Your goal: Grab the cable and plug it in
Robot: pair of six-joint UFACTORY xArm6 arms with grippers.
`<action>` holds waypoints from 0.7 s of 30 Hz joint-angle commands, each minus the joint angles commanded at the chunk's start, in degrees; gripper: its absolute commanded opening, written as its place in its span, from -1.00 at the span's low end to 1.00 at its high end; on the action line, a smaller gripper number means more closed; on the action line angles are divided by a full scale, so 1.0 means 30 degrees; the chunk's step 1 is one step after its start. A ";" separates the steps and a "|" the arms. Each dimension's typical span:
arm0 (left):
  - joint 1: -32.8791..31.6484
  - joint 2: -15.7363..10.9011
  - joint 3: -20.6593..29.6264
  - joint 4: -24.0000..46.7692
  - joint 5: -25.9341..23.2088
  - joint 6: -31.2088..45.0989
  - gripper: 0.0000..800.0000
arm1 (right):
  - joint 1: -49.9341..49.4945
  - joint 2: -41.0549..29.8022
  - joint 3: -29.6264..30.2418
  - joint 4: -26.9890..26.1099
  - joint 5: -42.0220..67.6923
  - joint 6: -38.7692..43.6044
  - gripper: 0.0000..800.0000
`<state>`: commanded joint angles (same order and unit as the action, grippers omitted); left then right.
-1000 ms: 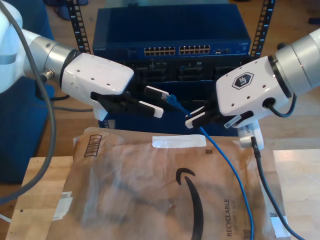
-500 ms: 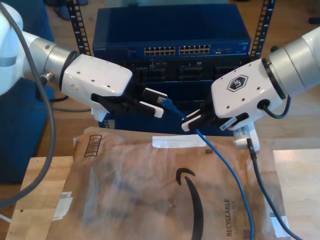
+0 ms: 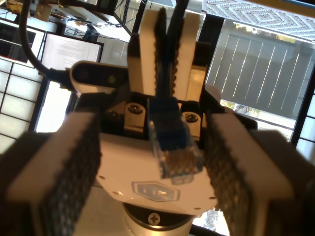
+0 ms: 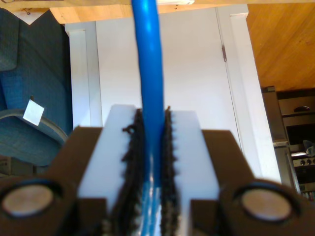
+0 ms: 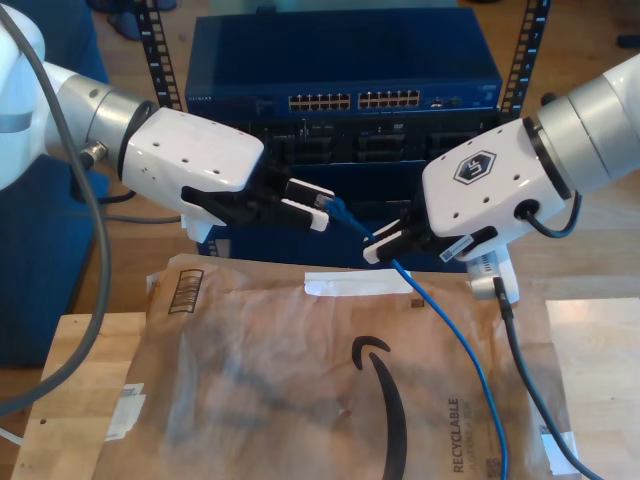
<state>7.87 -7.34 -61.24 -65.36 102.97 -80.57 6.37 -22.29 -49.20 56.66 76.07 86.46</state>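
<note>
Cable (image 5: 470, 370) is trailing over the brown mailer (image 5: 300, 380) on the desk (image 5: 70, 400). My second tool (image 5: 385, 240) is clamping the cable; its plug (image 3: 172, 147) is lying between the parted pads of my first tool (image 5: 318, 208), seemingly untouched. Behind, a blue switch (image 5: 345, 70).

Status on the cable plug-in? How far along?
Done: the cable is grabbed; my second gripper is shut on it just behind the plug. In hand: my first gripper is open, fingers either side of that plug, probably a handover. Left: close on the plug and carry it to the switch ports; nothing is plugged in yet.
</note>
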 joint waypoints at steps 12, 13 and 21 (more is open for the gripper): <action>0.0029 -0.0615 0.0586 0.0410 -0.1260 0.0293 -0.89 | 0.0147 0.0205 -0.0029 -0.0029 0.0000 0.0000 -0.96; 0.0029 -0.0645 0.0586 0.0410 -0.1260 0.0293 -0.90 | 0.0176 0.0205 -0.0029 -0.0029 0.0029 -0.0029 -0.95; 0.0205 -0.0615 0.0586 0.0381 -0.1055 0.0234 -0.95 | 0.0791 0.0498 -0.0498 -0.0117 -0.0029 -0.0674 0.98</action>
<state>8.48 -9.19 -59.48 -64.22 99.80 -79.87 8.75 -20.79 -50.69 56.31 75.98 84.44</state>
